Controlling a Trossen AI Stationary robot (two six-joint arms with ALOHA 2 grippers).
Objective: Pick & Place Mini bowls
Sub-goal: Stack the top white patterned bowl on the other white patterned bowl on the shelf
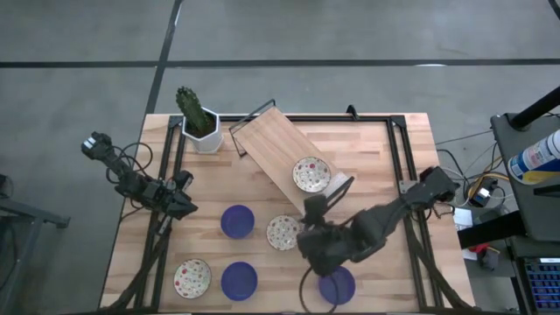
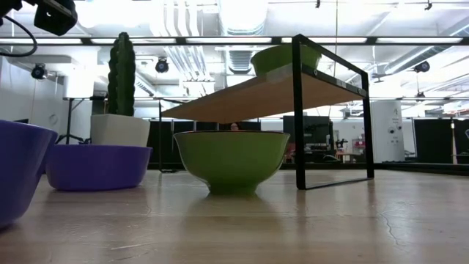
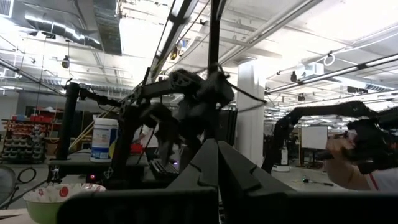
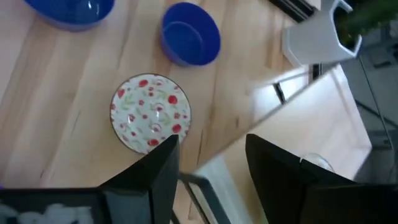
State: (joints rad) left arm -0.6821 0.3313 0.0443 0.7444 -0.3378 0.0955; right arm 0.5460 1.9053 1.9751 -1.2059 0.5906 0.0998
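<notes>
Three blue mini bowls [image 1: 237, 220] [image 1: 239, 281] [image 1: 336, 285] stand on the table. Of the three speckled cream ones, one [image 1: 284, 232] sits mid-table, one [image 1: 192, 278] near the near-left corner, and one [image 1: 311, 174] rests on the slanted wooden shelf [image 1: 271, 144]. My right gripper [image 4: 208, 168] is open above the table, between the mid-table speckled bowl [image 4: 150, 113] and the shelf's near end, touching nothing. My left gripper [image 1: 185, 206] waits shut over the table's left side.
A white pot with a cactus [image 1: 201, 127] stands at the far-left corner, beside the shelf's black wire frame [image 1: 254, 114]. The shelf's near end is held up off the table by a wire leg close to my right gripper. Bare wood lies along the far-right part of the table [image 1: 376, 157].
</notes>
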